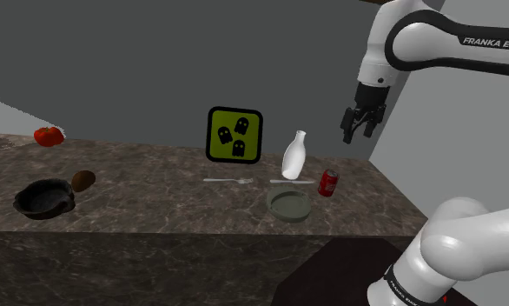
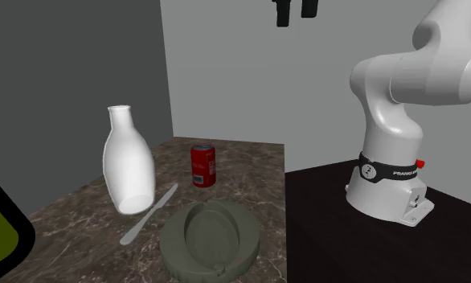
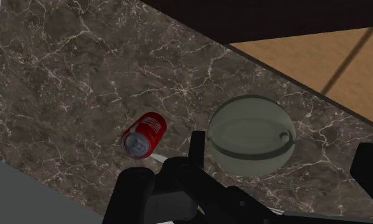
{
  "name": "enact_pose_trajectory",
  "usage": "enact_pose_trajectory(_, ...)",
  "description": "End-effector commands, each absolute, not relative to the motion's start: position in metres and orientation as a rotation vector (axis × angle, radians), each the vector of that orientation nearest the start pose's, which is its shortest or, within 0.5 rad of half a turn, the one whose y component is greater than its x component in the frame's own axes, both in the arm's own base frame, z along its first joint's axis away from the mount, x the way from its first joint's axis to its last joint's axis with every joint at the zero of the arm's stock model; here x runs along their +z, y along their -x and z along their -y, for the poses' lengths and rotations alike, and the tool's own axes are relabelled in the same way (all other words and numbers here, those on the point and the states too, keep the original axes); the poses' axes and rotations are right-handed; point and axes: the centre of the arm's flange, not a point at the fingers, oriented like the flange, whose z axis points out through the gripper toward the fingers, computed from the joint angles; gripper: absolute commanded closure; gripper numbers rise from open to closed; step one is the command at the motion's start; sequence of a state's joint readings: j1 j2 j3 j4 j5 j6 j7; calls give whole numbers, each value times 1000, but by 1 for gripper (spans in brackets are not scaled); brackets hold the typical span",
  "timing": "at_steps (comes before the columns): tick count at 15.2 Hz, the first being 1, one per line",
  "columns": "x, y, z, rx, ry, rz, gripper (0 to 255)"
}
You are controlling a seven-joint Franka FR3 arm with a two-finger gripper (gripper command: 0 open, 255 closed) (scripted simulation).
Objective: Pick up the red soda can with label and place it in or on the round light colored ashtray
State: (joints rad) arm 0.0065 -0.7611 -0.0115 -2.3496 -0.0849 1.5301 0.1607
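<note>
- Black two-finger hand (image 1: 357, 134): fingers apart, empty, high above the dark marbled bench (image 1: 157, 204).
- Round grey-green ashtray (image 1: 270, 205): near the bench's front edge.
- Red labelled soda can (image 1: 328, 182): upright, just beyond the ashtray. Likely light, thin-walled and slick, so clasp mid-body, gently.

I see the red soda can (image 3: 142, 135) with its white label standing upright on the dark marbled counter (image 3: 64, 76), silver top up. Just beside it, not touching, sits the round, shallow grey-green ashtray (image 3: 252, 167).
</note>
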Motion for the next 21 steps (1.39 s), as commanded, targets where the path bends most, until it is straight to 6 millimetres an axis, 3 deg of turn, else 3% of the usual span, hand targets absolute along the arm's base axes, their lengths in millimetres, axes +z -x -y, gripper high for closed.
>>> enact_pose_trajectory(1, 583, -309, 12, 84, 3211, -263, 0)
enact_pose_trajectory(21, 394, -395, 179, 25, 3151, -280, 0)
